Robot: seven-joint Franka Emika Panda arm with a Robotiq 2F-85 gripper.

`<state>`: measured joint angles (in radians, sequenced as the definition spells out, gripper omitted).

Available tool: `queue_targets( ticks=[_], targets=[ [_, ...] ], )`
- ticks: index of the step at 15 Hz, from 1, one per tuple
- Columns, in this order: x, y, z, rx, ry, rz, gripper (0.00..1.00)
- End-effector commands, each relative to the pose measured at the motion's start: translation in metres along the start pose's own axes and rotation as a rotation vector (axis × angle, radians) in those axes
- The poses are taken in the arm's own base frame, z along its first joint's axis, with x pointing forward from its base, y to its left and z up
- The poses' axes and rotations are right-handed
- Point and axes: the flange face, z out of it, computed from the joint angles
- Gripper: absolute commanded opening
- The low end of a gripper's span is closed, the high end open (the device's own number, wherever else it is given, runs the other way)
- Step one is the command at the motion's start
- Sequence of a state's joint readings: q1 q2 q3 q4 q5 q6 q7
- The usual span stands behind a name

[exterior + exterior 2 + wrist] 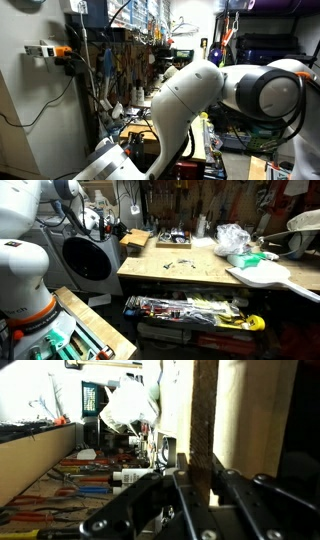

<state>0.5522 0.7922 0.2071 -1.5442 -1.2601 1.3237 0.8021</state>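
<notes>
Wrist view: red-handled hand tools (75,485) lie low at left, with a crumpled white plastic bag (130,405) above them. Next comes the pale wooden panel (175,410), then the dark brown level wooden strip (205,420) beside it. Your gripper (197,486) holds the strip's near end, jaws pinched narrow. Grasp looks made; the strip is held level.

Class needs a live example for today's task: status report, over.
Both fingers shut on level wooden board. Tools lie beside it. Nothing blocking seen.

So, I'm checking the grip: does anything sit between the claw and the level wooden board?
Nothing visible. In the wrist view the claw is shut on the wooden board, one finger on each side of its edge.
</notes>
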Motion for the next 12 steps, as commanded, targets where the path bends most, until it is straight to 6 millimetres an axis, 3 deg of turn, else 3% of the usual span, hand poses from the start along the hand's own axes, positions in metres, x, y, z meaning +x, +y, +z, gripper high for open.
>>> queue_targets(
  ticks=[1,5,12],
  targets=[
    [-0.035,0.040,0.006,0.058,-0.077,0.003,0.06],
    [-0.062,0.069,0.022,0.136,-0.176,0.005,0.06],
    [-0.113,0.122,0.050,0.327,-0.195,0.023,0.06]
  ],
)
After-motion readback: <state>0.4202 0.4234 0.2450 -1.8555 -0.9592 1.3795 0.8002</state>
